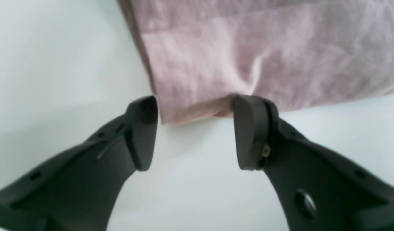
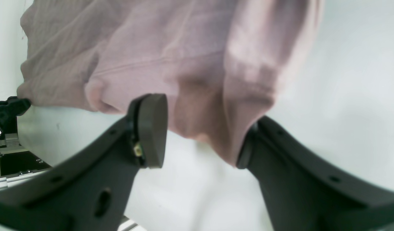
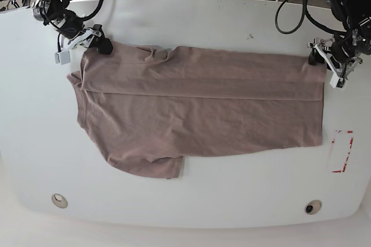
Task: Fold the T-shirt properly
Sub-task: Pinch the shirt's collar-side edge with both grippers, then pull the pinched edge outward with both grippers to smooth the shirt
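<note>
We see the T-shirt spread flat across the middle of the white surface in the base view, its neck end toward the left of the frame and its hem toward the right. The far long edge is folded over toward the centre, leaving a straight fold line running left to right across the upper part of the cloth. One short sleeve sticks out at the lower left of the garment, near the bottom of the frame.

In the base view the right end effector sits at the upper left corner of the shirt, and the left end effector at the upper right corner, by the hem.

In the left wrist view the left end effector is spread apart, its two dark fingers standing either side of a folded corner of the T-shirt at the top of the frame. The right-hand finger touches the cloth edge; the other is just beside it. Nothing is pinched between them.

In the right wrist view the right end effector is likewise released, fingers wide. A bunched lobe of the T-shirt hangs down between them, with cloth draped over the tip of the finger on the right of the frame, while the finger on the left stands apart from it.
</note>
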Available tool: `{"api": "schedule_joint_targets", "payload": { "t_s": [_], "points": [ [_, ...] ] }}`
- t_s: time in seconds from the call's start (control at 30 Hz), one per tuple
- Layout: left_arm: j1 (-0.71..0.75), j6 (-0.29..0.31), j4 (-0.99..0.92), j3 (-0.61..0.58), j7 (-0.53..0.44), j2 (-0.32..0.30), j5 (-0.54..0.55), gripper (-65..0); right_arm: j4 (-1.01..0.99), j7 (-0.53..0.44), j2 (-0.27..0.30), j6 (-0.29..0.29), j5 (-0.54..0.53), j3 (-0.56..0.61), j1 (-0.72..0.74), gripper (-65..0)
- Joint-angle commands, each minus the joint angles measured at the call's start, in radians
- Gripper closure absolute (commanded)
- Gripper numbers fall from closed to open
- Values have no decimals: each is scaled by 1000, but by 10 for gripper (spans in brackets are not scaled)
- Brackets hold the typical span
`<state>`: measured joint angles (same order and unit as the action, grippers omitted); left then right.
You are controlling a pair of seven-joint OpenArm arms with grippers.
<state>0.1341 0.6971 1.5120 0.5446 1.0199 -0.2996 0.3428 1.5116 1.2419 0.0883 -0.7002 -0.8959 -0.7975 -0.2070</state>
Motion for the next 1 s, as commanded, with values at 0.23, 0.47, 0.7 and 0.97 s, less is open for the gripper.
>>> {"api": "schedule_joint_targets", "payload": {
  "t_s": [0.23,0.47,0.7,0.97],
  "points": [
    [-9,1,15,1,-14,15,-66,-350,11,11,12,2,13,-3,4,-304],
    [-11,1,15,-2,-29,17,-69,-128,11,11,26,2,13,-3,4,-178],
    [-1,1,35,4,-71,35,-69,-24,13,11,34,2,11,-3,5,0],
    [74,1,190,32,-52,37,-64,-24,154,65,32,2,8,-12,-47,0]
  ]
}}
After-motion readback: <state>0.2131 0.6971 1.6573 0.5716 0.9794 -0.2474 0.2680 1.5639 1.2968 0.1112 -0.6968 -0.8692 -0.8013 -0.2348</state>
